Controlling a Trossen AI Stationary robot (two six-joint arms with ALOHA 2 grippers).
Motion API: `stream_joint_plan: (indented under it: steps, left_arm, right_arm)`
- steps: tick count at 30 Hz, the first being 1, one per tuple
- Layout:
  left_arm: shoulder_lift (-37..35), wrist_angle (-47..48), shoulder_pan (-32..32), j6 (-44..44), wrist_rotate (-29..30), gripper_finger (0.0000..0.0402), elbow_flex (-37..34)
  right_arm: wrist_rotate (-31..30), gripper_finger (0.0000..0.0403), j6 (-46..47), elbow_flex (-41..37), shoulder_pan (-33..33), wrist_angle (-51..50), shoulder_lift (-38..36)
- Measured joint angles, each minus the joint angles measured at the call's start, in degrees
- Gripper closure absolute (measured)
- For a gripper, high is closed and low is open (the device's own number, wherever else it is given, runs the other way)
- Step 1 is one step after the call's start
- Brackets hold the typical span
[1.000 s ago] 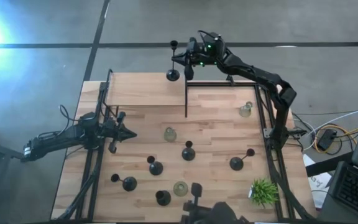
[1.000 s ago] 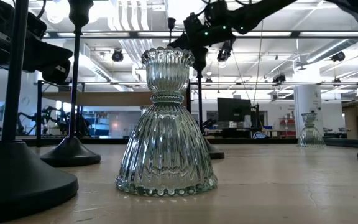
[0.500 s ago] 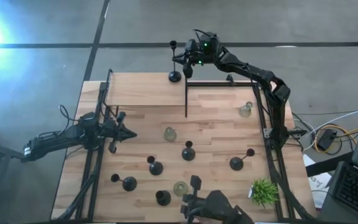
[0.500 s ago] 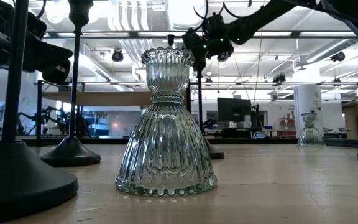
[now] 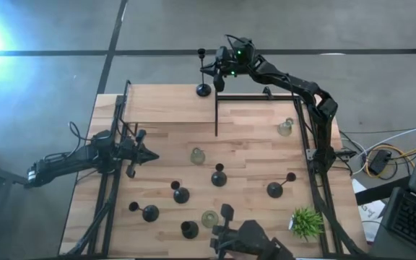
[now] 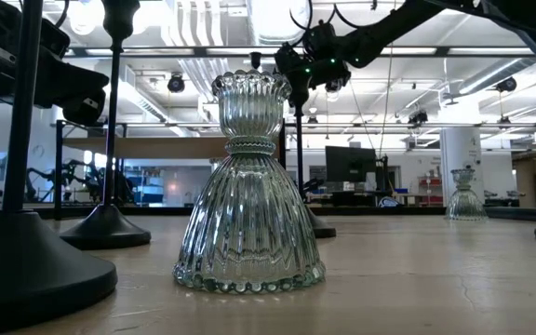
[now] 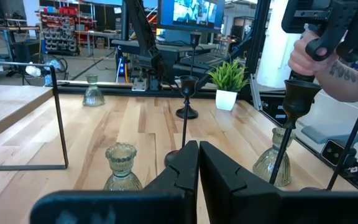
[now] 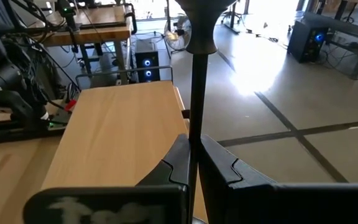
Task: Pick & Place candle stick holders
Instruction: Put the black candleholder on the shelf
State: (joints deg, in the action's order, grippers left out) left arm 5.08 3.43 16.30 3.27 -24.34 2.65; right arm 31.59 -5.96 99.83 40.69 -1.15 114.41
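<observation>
The candle stick holders stand scattered over the light wooden bench (image 5: 165, 115). One tall black candle stick holder with a round base and thin stem (image 5: 203, 89) stands at the far edge of the bench, its stem clamped between the fingers of the right hand (image 5: 217, 72); in the right wrist view the stem (image 8: 197, 93) runs upright between the two dark fingers, which are pressed together on it. A squat clear-greenish glass holder (image 5: 285, 128) sits near the far right, another glass holder (image 5: 198, 155) near the middle, and a third (image 5: 209, 218) at the near edge, filling the low view as a ribbed glass bell (image 6: 248, 186). Black round-based holders stand across the near half: one at the centre (image 5: 219, 178), one (image 5: 181, 194) left of it, one (image 5: 150, 213) further left, one (image 5: 189, 230) at the near edge, and one (image 5: 274, 189) on the right. A small green spiky plant (image 5: 306, 221) sits at the near right corner. The left hand (image 5: 150, 154) hangs at the left side of the bench, its fingers together and holding nothing. In the left wrist view a person's hand (image 7: 328, 59) holds a dark device at the right.
</observation>
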Motion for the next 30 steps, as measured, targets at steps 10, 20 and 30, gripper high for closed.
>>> stream_joint_plan:
  steps: [10,20,30]
  left_arm:
    - [0.00,0.01,-0.01,0.00,-0.02,0.0383,-0.02]
    - [0.00,-0.01,-0.01,0.00,-0.02,0.0384,0.00]
    - [0.00,-0.01,0.00,0.00,-0.02,0.0384,0.00]
  right_arm:
    - [0.03,0.0383,-0.02,-0.13,0.19,-0.11,0.00]
    - [-0.35,0.0299,-0.66,-0.30,0.39,-0.46,0.22]
    - [-0.31,0.0216,-1.75,-0.30,0.41,-0.92,-0.59]
